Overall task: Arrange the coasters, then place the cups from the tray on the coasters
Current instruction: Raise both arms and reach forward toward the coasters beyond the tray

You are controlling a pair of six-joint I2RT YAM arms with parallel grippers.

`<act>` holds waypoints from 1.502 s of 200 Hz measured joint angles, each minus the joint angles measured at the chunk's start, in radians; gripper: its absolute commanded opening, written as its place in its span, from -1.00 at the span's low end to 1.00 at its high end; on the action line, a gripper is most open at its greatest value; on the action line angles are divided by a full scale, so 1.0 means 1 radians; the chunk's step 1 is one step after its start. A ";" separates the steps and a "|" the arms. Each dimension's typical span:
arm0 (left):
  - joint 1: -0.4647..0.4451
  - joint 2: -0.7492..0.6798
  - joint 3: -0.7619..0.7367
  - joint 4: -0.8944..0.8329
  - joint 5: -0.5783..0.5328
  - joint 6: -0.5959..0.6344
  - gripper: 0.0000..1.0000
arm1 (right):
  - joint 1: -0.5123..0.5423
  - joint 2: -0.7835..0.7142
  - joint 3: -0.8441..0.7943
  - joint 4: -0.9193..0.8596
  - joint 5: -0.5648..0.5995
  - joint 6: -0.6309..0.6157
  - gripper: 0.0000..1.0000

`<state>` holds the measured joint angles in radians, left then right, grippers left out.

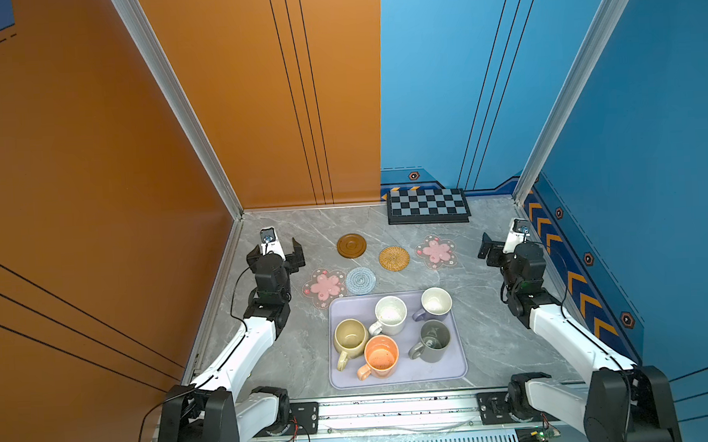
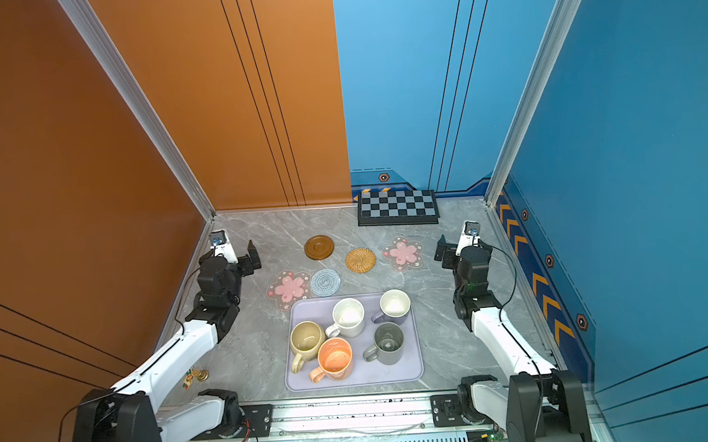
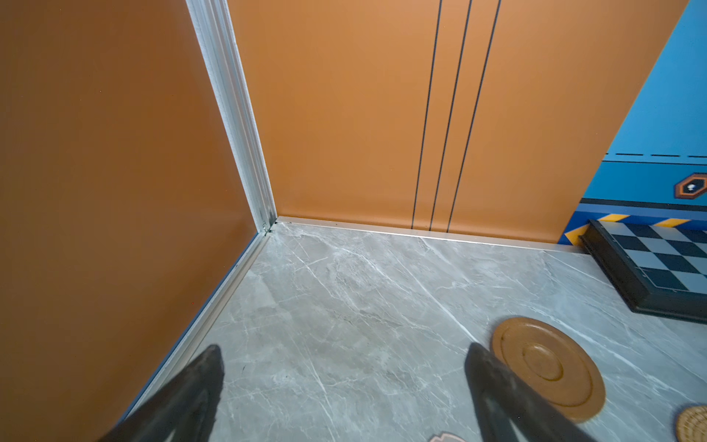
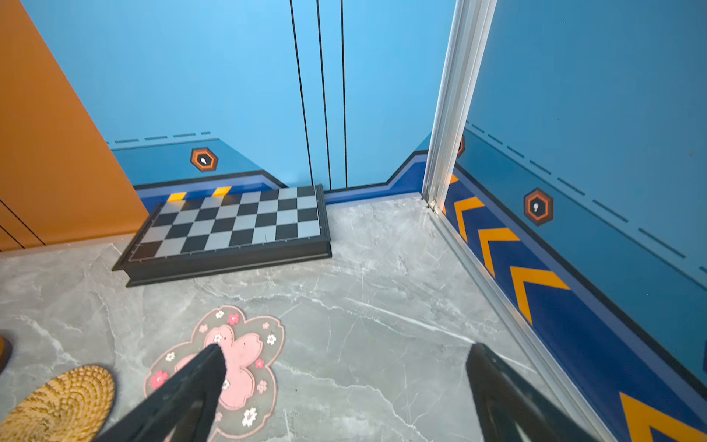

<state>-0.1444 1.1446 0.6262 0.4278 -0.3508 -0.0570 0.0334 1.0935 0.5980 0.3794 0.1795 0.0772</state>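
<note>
The left gripper (image 3: 344, 352) and the right gripper (image 4: 346, 349) point forward at the two sides of the table (image 1: 496, 339), both spread wide and empty. Five cups (image 1: 390, 313) stand in the tray (image 1: 449, 362); the coasters (image 1: 351, 245) lie just behind it.

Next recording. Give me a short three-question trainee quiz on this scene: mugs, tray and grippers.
1. How many mugs stand on the lavender tray?
2. True or false: the left gripper and the right gripper are both open and hold nothing.
3. The far right corner mug on the tray is: A grey; B lavender with a white inside; C orange.

Key: 1. Five. 2. True. 3. B.
</note>
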 measured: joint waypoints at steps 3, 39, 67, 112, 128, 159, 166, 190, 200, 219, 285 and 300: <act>0.000 0.001 0.005 -0.010 0.006 -0.006 0.96 | 0.000 -0.008 0.005 -0.009 0.000 0.000 1.00; -0.035 0.006 0.026 -0.052 0.053 -0.025 0.96 | 0.000 -0.079 0.047 -0.138 -0.026 0.010 1.00; -0.077 0.034 0.052 -0.121 0.064 -0.044 0.98 | 0.008 -0.071 0.151 -0.283 -0.049 0.035 1.00; -0.121 0.109 0.132 -0.288 0.014 -0.134 0.89 | 0.058 -0.066 0.210 -0.384 -0.053 0.053 1.00; -0.142 0.150 0.164 -0.341 -0.007 -0.163 0.87 | 0.065 -0.061 0.212 -0.413 -0.053 0.054 1.00; -0.185 0.253 0.215 -0.437 -0.019 -0.230 0.84 | 0.067 -0.011 0.257 -0.485 -0.052 0.054 1.00; -0.192 0.272 0.218 -0.451 -0.019 -0.242 0.83 | 0.068 0.001 0.272 -0.498 -0.051 0.054 1.00; -0.203 0.332 0.237 -0.521 -0.006 -0.299 0.75 | 0.072 0.036 0.319 -0.522 -0.048 0.055 1.00; -0.204 0.355 0.257 -0.560 0.010 -0.324 0.66 | 0.072 0.057 0.344 -0.531 -0.048 0.057 1.00; -0.204 0.388 0.293 -0.613 0.048 -0.363 0.63 | 0.074 0.100 0.394 -0.545 -0.048 0.058 1.00; -0.230 0.546 0.442 -0.762 0.161 -0.407 0.54 | 0.095 0.300 0.541 -0.572 -0.039 0.057 1.00; -0.234 0.570 0.477 -0.797 0.174 -0.408 0.52 | 0.098 0.338 0.563 -0.575 -0.029 0.056 1.00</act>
<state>-0.3782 1.7142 1.1034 -0.3687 -0.1768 -0.4652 0.1318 1.4315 1.1606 -0.1951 0.1509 0.1333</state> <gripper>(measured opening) 0.767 0.999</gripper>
